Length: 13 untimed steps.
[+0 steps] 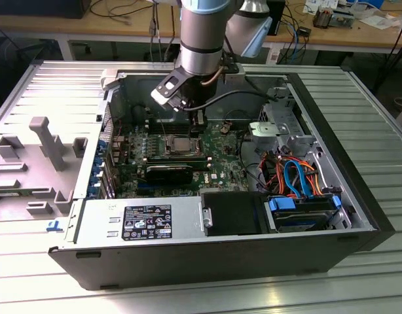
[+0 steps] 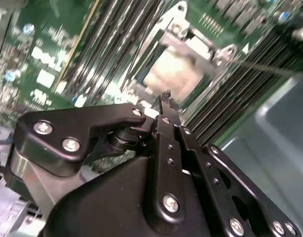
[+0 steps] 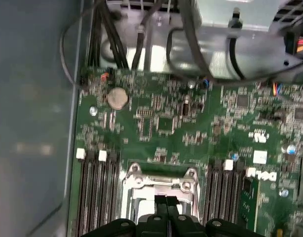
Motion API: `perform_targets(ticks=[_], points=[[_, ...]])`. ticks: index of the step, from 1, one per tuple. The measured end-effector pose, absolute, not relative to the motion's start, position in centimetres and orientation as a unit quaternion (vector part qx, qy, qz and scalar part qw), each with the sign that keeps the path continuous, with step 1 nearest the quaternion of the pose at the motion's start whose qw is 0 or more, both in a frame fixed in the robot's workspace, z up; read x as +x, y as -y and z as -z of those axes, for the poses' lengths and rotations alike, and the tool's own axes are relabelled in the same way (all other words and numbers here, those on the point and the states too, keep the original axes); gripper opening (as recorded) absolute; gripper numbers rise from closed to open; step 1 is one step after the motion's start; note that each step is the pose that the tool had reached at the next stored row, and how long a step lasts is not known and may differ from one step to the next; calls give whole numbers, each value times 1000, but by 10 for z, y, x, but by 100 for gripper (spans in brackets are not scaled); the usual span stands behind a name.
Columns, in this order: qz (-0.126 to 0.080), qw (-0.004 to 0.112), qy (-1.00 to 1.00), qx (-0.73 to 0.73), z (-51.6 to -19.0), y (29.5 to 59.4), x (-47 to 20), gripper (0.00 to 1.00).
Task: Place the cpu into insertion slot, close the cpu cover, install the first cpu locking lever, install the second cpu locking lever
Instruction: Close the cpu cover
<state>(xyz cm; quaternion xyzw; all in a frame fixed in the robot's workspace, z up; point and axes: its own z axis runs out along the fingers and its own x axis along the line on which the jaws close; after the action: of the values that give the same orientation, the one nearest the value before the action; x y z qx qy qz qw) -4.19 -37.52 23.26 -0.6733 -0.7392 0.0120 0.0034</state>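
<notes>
The cpu lies flat in the insertion slot on the green motherboard, silver top up. The cpu cover sits down around it as a silver frame. My gripper hangs just above the slot's far edge, beside the chip. Its black fingers are shut together with nothing between them. In the first wrist view the fingers hide the middle of the slot. I cannot tell how the locking levers stand.
Long black memory slots flank the socket. A long black card lies in front of it, then the power supply. Orange and blue cables and drive bays fill the exterior view's right. A grey fixture stands outside the case.
</notes>
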Motion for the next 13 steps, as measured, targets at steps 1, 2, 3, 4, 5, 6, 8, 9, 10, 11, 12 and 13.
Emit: perform_targets(ticks=[1,2,3,4,5,6,8,9,10,11,12,13], points=[[-12,3,740,-672,-229,375,-48,11],[-12,3,741,-672,-228,375,-51,11],[-12,3,741,-671,-226,375,-55,11],[-12,3,741,-671,-223,375,-61,11],[-12,3,741,-671,-220,374,-70,11],[-12,3,741,-671,-218,374,-73,11],[-12,3,741,-671,-214,374,-77,11],[-12,3,741,-671,-213,374,-77,11],[-12,3,741,-671,-211,374,-77,11],[-12,3,741,-671,-210,374,-77,11],[-12,3,741,-671,-209,374,-77,11],[-12,3,741,-671,-209,374,-77,11]])
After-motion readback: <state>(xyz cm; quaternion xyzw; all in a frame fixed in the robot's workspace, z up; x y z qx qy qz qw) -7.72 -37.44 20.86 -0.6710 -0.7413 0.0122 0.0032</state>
